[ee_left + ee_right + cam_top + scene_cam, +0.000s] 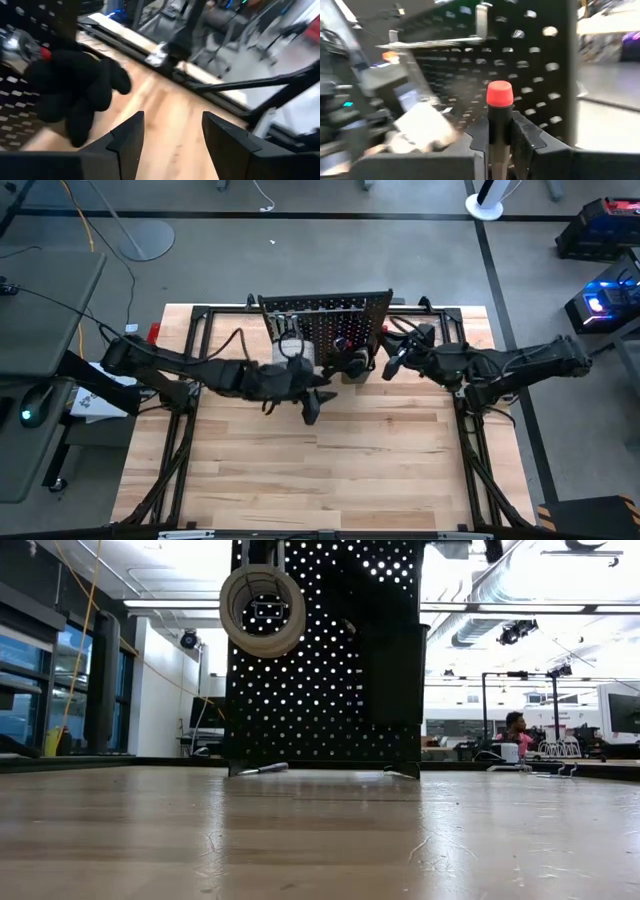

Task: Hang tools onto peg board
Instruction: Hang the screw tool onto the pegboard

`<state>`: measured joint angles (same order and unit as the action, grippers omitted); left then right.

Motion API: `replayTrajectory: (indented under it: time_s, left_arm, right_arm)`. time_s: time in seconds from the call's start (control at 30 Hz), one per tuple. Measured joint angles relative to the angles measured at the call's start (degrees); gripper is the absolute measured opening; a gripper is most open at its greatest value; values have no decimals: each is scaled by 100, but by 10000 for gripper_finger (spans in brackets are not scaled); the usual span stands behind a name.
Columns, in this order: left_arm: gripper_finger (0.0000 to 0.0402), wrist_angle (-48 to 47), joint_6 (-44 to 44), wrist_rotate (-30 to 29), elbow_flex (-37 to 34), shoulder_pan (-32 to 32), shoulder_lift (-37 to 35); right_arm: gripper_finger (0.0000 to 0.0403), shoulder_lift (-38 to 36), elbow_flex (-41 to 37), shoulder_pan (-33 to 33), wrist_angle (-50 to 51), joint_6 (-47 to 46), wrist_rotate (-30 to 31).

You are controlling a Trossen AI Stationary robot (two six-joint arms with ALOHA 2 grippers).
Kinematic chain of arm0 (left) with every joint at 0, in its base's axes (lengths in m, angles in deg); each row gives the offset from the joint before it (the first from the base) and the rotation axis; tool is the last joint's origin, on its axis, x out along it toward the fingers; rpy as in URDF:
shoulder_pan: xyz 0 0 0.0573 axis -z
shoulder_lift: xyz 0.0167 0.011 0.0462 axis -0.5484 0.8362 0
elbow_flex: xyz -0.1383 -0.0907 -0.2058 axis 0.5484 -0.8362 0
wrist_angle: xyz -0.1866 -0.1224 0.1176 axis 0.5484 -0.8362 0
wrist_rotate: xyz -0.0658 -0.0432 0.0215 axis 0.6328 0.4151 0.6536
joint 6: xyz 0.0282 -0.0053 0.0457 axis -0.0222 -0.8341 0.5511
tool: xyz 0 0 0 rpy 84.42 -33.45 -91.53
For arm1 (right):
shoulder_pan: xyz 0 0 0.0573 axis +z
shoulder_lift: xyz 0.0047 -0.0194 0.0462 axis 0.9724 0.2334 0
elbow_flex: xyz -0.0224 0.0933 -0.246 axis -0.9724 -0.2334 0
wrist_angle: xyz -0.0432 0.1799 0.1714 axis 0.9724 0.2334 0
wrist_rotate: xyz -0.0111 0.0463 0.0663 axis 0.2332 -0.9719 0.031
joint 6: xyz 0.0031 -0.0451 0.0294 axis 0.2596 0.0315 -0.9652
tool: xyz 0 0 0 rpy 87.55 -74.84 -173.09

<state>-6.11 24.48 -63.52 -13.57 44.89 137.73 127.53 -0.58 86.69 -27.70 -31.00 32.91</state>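
Note:
The black peg board (325,320) stands upright at the table's far middle. A white tape roll (263,610) hangs high on it, and a black glove-like bundle (75,90) hangs on its front. A black bin (392,670) sits on the board's right part. My left gripper (172,145) is open with nothing between its fingers, just in front of the board (312,410) and beside the bundle. My right gripper (499,145) is near the board's right side (390,365), shut on a slim dark tool with a red end cap (499,94). My right gripper pinches the tool's dark handle (499,125) between its two fingers, just below the red cap. The fingers lie along the tool, and the red cap sticks out past the fingertips toward the peg board's holes (530,65). No table shows under the tool.
A silver tool (262,769) lies on the table at the board's foot. The black table frame (190,430) runs along both sides. Bare wood (320,480) fills the near half. A person (515,730) sits in the room far behind.

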Motion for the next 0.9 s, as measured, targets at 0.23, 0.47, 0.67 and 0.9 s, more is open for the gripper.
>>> replayTrajectory:
  time_s: [0.23, 0.47, 0.67, 0.9]
  left_arm:
    - [193, 176, -314, -837, -121, 398, -183]
    - [193, 101, -198, -1164, -119, 306, -403]
    - [193, 400, 94, -1135, -100, 271, -597]
    - [193, 977, 322, -303, -98, 181, -1016]
  right_arm:
    - [34, 41, -216, -497, -317, 526, 290]
    - [34, 54, -216, -722, -411, 507, -261]
    - [34, 82, -213, -726, -419, 537, -341]
    - [34, 198, -211, -834, -432, 560, -370]
